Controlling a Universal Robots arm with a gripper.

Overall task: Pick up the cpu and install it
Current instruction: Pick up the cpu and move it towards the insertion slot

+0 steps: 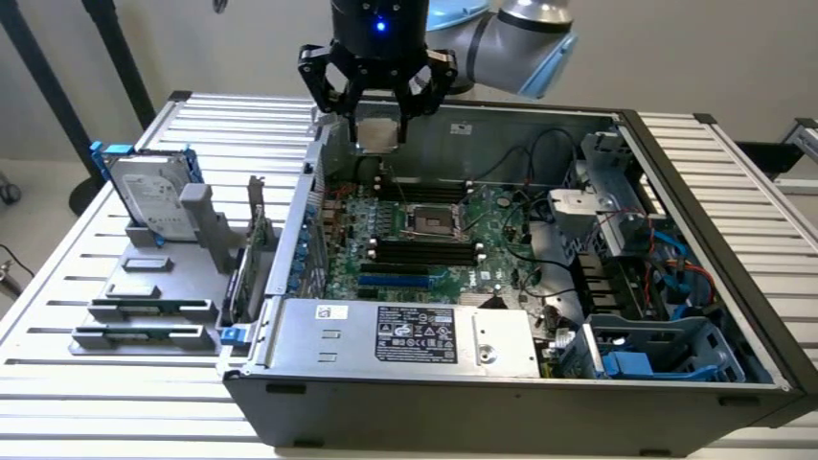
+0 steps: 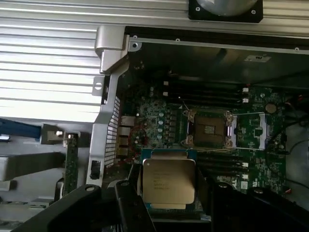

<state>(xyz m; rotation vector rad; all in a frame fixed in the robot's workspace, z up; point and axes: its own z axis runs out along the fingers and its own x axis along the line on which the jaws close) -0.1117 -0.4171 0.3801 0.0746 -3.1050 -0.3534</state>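
The cpu (image 2: 168, 180), a flat square chip with a silvery top and pale rim, hangs between my black fingers (image 2: 130, 203) above the open computer case. In the exterior view my gripper (image 1: 377, 134) is shut on the cpu (image 1: 377, 136) over the back left corner of the case. The open cpu socket (image 1: 430, 222) sits on the green motherboard, below and toward the front of the case from the chip. From the wrist, that socket (image 2: 209, 129) shows its bare contact field with its metal frame raised.
The case wall (image 1: 511, 398) and power supply (image 1: 409, 335) stand at the front. A drive cage (image 1: 614, 220) and cables fill the exterior view's right. A grey rack (image 1: 153, 287) with a hard drive (image 1: 151, 196) and memory sticks stands at the left.
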